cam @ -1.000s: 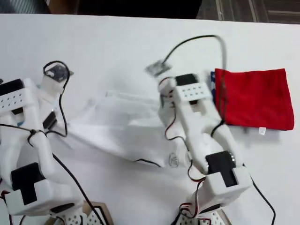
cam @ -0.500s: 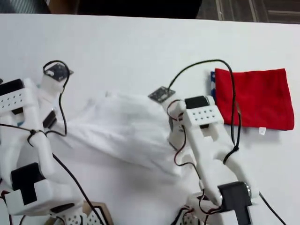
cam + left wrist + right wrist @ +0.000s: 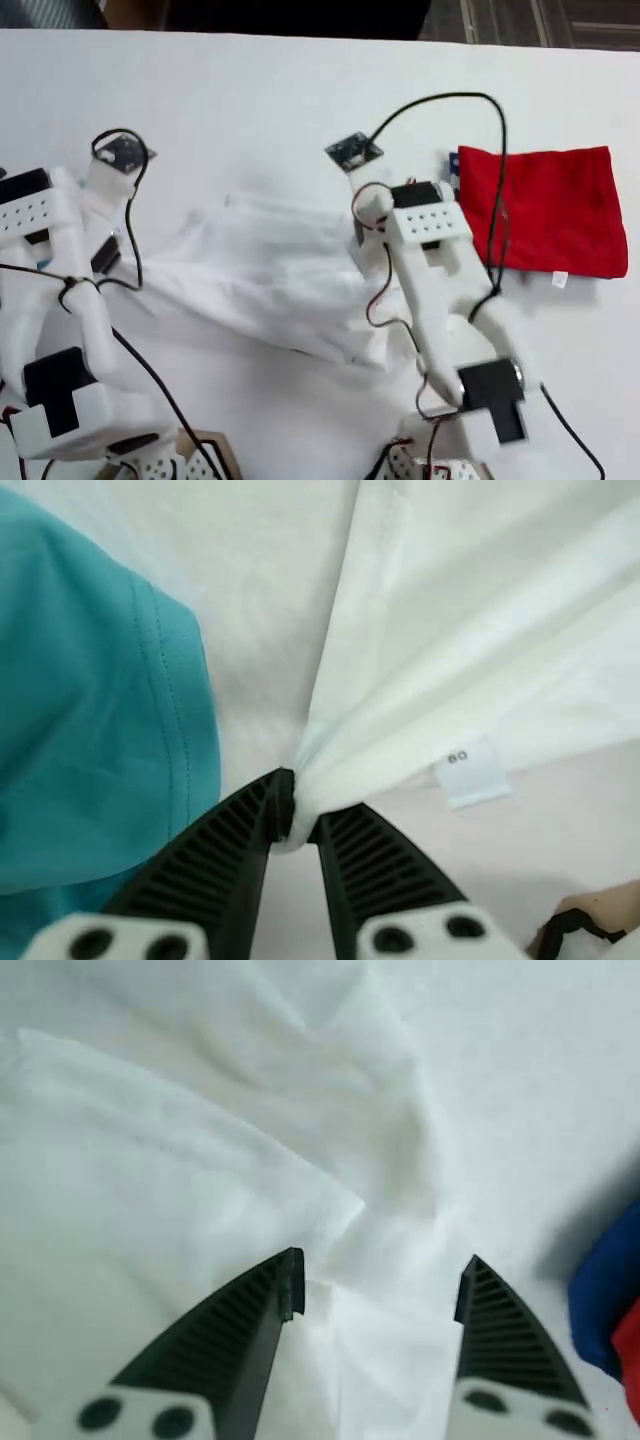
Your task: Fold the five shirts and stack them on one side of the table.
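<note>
1. Left wrist view: the left claw [image 3: 294, 825] is almost closed and pinches a bunched edge of the white shirt [image 3: 440, 630] between its tips. Creases fan out from the pinch, so the cloth looks pulled taut. This claw probably anchors that end while the other arm works.
2. Its ribbed black fingers [image 3: 225, 855] look suited to biting thin fabric without slipping.
3. A teal shirt [image 3: 90, 710] lies just beside this claw, on the side away from a small sewn label [image 3: 465, 777]. It is a soft knit with a stitched hem and seems to be waiting its turn.
4. Right wrist view: the right claw [image 3: 380, 1280] is spread wide and holds nothing. It hangs over rumpled layers of the white shirt, and a layered corner lies just ahead of its tips, which looks like a fair place to grab next.
5. High view: the white shirt runs as a long crumpled band across the table [image 3: 250, 90] from one claw to the other and is not yet neatly folded.
6. The red shirt [image 3: 545, 210] lies near the right claw, on the side away from the left claw. It is folded into a flat rectangle, and a blue cloth [image 3: 453, 165] edge peeks out beside it, so the stack is likely being built there.
7. The white fabric is thin, limp and creases easily, and its edges are hard to read against the white table.
</note>
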Tool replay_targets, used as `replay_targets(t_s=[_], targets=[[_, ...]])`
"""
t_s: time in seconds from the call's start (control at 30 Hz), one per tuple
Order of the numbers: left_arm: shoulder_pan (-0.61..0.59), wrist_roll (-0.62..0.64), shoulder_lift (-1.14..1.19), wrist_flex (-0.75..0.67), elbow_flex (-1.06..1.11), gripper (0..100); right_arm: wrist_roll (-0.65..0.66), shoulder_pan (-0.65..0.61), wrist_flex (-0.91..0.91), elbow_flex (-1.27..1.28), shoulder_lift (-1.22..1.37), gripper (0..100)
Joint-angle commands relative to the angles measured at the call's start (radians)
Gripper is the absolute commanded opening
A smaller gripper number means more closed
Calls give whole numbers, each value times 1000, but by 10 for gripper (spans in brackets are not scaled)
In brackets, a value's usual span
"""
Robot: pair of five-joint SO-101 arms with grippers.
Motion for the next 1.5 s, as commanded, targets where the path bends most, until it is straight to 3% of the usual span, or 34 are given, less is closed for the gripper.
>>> replay_targets(t_s=[0.0,0.4,1.07,1.33,1.47], targets=[[5,-2,-35,-14,-4,25,-9,1,22,-46,96,251],[5,-3,-35,-15,-4,25,-11,-108,50,-109,154,251],[5,-3,-37,-15,-4,25,-11,-139,42,-127,162,251],[5,-3,-37,-14,-4,25,-11,-137,15,-135,315,249],[0,-3,-37,-14,-4,25,-11,-137,13,-152,358,173]])
